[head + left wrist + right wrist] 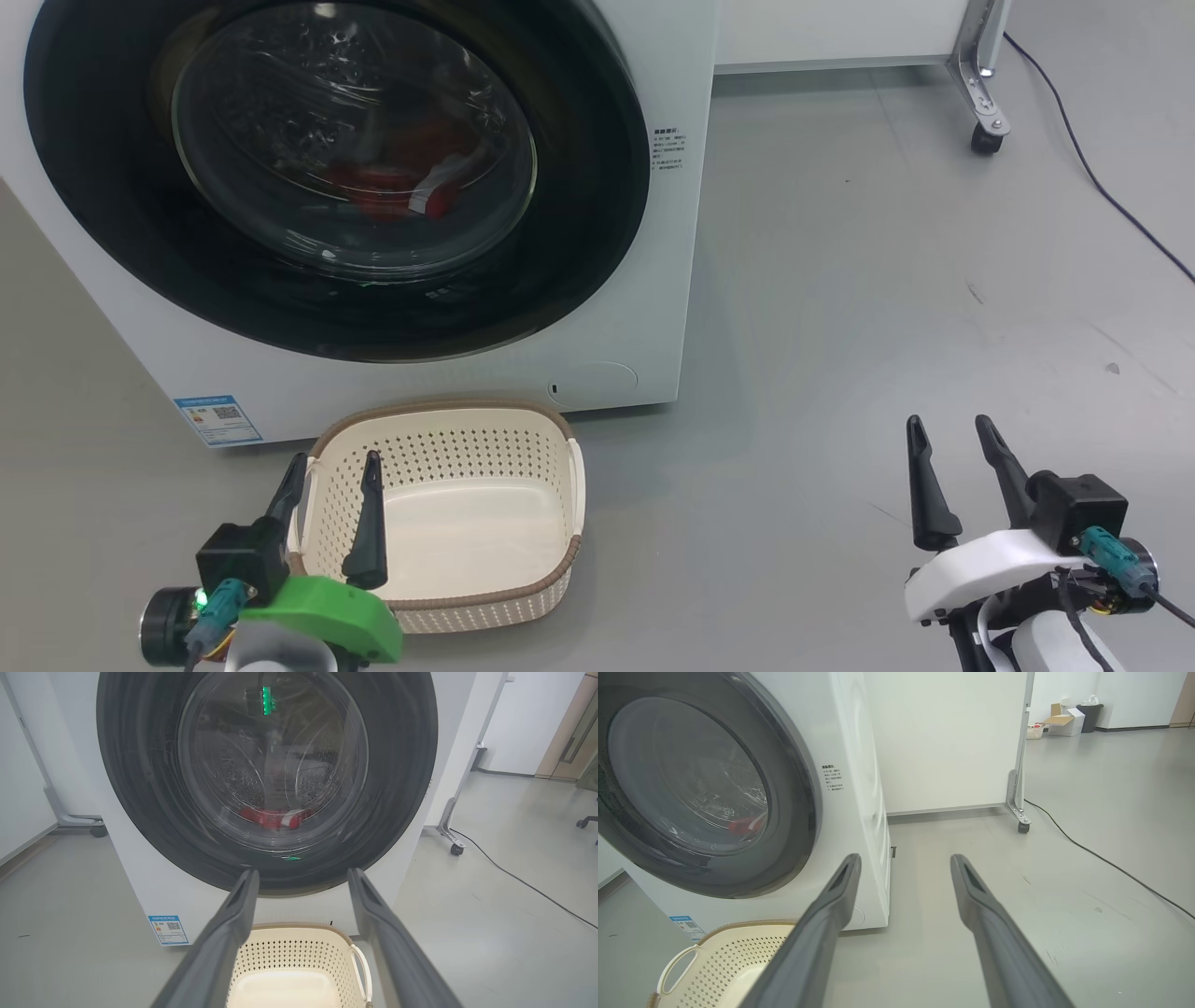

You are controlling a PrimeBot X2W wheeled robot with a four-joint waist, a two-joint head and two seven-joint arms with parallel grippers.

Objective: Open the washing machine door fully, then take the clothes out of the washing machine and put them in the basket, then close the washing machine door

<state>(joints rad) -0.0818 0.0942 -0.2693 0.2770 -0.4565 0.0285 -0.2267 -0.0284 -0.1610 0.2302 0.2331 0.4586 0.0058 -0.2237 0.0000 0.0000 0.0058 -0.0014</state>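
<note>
Behind the closed black-rimmed round glass door (336, 177) of the white washing machine (672, 233) lie red clothes (392, 182). The cream perforated basket (439, 408) sits at its six o'clock. The left tool (336, 457) and right tool (948, 422) hold their fingers apart.

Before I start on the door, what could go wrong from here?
The left gripper hangs open above the basket; a careless move could snag its handle. The door is shut and glossy, with no handle I can see; a grip may slip. A cable crosses the floor on the right; rolling there could catch it.
</note>
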